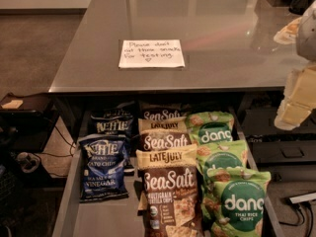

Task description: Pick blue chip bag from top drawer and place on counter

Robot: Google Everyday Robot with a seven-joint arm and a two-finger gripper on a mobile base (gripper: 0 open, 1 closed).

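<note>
Yet to lift the blue chip bag (103, 168) from the open top drawer (109, 217) onto the counter (222, 38); hand (295, 101) at far right, open and empty

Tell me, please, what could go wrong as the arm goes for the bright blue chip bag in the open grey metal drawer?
The dark navy Kettle bag lies just behind the bright blue chip bag, so the wrong one might be grabbed. The cream-coloured gripper hangs far right; reaching across may disturb the brown Sea Salt bags and green Dang bags between.
</note>
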